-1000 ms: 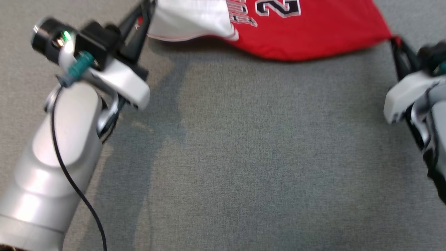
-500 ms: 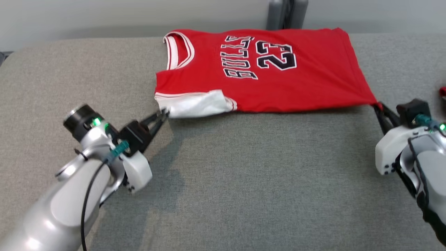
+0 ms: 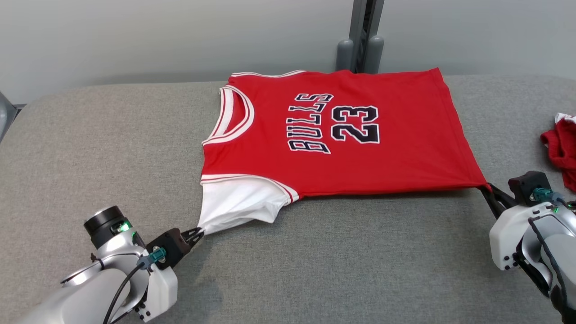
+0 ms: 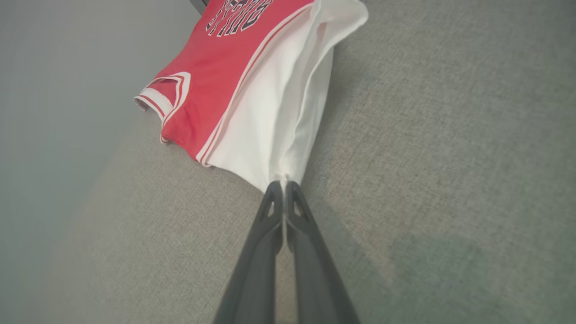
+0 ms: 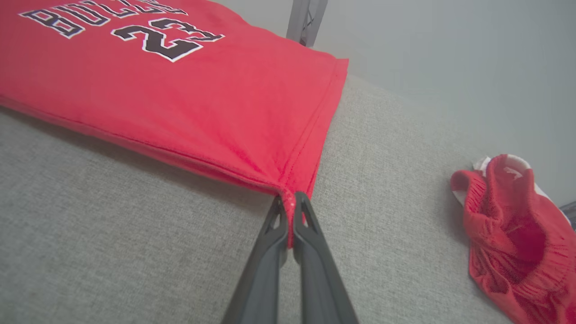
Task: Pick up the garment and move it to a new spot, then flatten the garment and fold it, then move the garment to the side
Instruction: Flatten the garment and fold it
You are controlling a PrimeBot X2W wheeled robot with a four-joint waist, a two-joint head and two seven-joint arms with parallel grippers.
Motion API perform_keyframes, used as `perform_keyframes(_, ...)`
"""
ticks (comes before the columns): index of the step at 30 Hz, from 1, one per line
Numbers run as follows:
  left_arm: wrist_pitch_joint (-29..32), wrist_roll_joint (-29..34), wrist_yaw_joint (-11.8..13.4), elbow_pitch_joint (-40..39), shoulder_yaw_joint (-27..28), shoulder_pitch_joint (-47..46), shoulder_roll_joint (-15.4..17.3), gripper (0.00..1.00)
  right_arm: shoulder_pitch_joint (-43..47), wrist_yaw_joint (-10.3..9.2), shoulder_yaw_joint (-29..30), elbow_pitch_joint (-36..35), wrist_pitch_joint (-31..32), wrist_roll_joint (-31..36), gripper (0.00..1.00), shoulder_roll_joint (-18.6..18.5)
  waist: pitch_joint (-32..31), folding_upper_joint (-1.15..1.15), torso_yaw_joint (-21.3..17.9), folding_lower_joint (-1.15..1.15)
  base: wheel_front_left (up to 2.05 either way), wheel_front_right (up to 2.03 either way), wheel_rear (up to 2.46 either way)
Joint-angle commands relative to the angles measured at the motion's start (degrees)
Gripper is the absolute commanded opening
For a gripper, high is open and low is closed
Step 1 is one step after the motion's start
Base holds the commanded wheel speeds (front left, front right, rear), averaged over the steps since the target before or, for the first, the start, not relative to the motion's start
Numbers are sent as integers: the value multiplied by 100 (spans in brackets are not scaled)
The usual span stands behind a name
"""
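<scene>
A red jersey (image 3: 360, 157) printed BULLS 23 lies spread on the grey cushioned surface (image 3: 315, 270), its collar to the left and hem to the right. My left gripper (image 3: 198, 232) is shut on the tip of its white sleeve (image 3: 234, 204), stretched toward the lower left; in the left wrist view the white cloth (image 4: 279, 117) runs into the closed fingertips (image 4: 283, 185). My right gripper (image 3: 487, 188) is shut on the jersey's near hem corner, and the right wrist view has that red corner (image 5: 290, 191) pinched between the fingertips (image 5: 290, 200).
A second crumpled red garment (image 3: 560, 150) lies at the right edge, close to my right arm, also seen as a red heap (image 5: 513, 234). A grey post (image 3: 362, 36) stands behind the surface against a pale wall. Bare cushion stretches in front of the jersey.
The head camera has tilted up, so the picture shifted. Both grippers have drawn back toward me holding the jersey, which now lies flatter, and its white sleeve is pulled out to the lower left.
</scene>
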State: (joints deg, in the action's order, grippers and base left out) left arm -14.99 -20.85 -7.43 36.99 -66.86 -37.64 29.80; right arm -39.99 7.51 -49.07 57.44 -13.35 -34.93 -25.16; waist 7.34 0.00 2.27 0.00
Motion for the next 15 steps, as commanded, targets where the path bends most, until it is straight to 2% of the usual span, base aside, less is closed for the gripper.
perform_keyframes(1,-19,-120,-5,30,-108,76,34,0,108,-3,-100,-51,50,-109,0,-132,-80,0,-16,0,0,0,0)
perform_keyframes(6,324,-476,-5,-168,-584,218,277,0,205,-3,-667,-434,260,-669,0,-469,-227,0,-46,0,0,0,0)
perform_keyframes(15,1433,-709,-5,-1567,-639,704,916,0,365,-3,-1459,-1353,1055,-1773,0,-1117,-411,0,-63,0,0,0,0)
